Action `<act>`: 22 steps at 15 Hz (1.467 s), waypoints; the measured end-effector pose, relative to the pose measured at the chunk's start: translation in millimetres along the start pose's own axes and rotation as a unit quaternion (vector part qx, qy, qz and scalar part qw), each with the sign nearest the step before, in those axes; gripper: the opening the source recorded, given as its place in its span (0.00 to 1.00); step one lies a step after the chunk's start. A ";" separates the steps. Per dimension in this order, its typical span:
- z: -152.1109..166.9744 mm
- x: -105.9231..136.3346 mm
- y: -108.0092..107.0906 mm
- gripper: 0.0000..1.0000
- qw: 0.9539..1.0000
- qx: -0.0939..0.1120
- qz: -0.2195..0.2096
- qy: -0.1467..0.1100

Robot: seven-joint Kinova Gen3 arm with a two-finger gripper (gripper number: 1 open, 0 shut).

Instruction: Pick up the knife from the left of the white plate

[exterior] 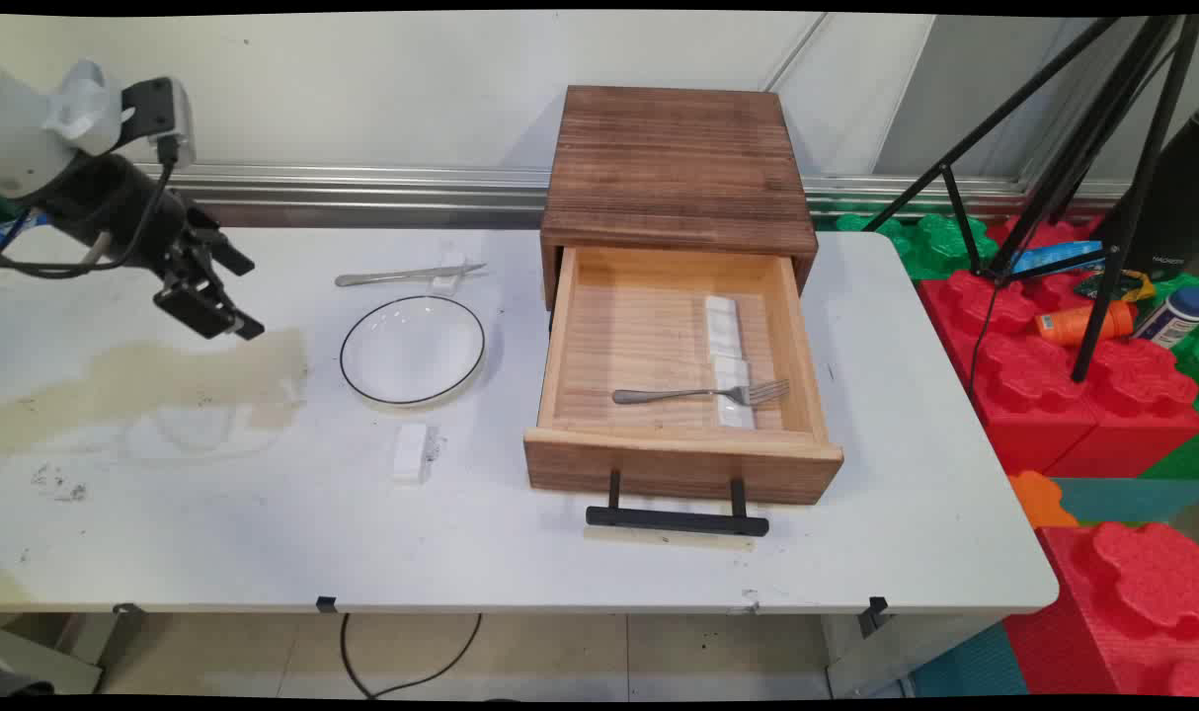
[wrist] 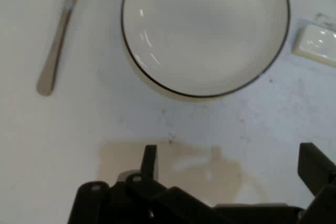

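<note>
**Jaws wide and empty above the arm's shadow, left of the plate**

My gripper (exterior: 209,294) hangs above the left part of the table (exterior: 264,533) with its jaws spread wide and nothing between them. In the hand view my two fingers (wrist: 149,161) rise from the bottom edge far apart, with only bare tabletop and a brownish shadow (exterior: 155,380) showing in the gap. I touch nothing; I am clear of the surface.

Nearest to me, just past the shadow, lies a white plate (exterior: 413,350) with a thin dark rim, and it is empty. Beyond the plate a knife (exterior: 407,276) lies with its blade end resting on a small white block (exterior: 448,275). On the plate's near side sits another small white block (exterior: 411,452), with nothing on it.

Further right stands a wooden box (exterior: 677,168) whose drawer (exterior: 680,464) is pulled fully out, its black handle (exterior: 677,519) toward the table's near edge. Inside, a fork (exterior: 703,394) lies across a strip of white blocks (exterior: 728,357).

As to progress, I judge only from how things lie: the drawer is already open, the fork is inside it, the knife is on its rest, the plate holds nothing, and I carry nothing.
</note>
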 end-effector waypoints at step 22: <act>103.6 113.1 -116.7 1.00 0.995 0.041 0.068 -0.055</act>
